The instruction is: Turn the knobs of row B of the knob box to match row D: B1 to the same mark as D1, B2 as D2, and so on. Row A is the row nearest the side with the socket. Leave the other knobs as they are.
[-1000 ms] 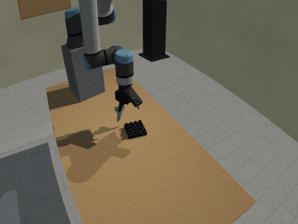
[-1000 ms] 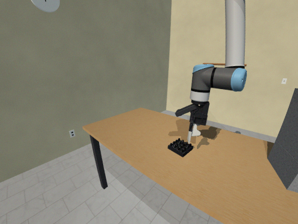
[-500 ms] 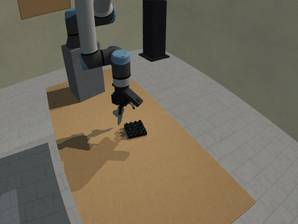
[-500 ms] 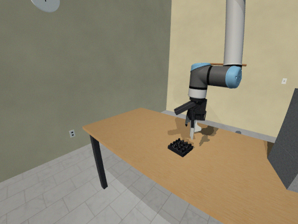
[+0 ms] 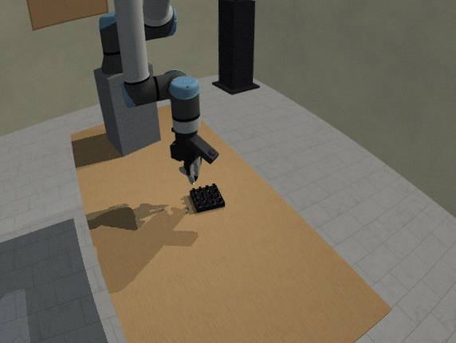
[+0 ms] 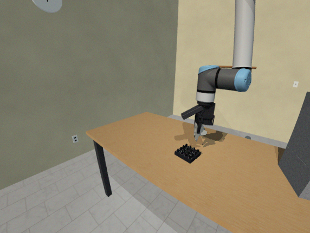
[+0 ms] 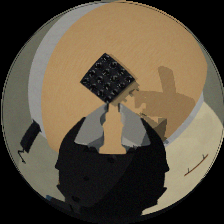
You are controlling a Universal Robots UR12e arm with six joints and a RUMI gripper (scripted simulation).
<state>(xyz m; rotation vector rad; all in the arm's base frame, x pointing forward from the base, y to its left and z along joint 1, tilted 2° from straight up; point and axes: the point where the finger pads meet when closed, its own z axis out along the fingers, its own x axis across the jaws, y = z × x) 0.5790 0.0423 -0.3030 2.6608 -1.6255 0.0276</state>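
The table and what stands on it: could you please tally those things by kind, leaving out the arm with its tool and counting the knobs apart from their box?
Knob box: 1
Knobs: 16, in four rows of four
Grey pedestal: 1
Total: 18

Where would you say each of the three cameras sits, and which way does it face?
Top: high above the brown wooden table, looking down its length toward the robot's base; arm and black two-jaw gripper show.
Exterior: beside the table, looking across it; forearm, wrist, gripper.
Wrist: on the gripper, facing past its fingers.
Top and exterior share the black square knob box.
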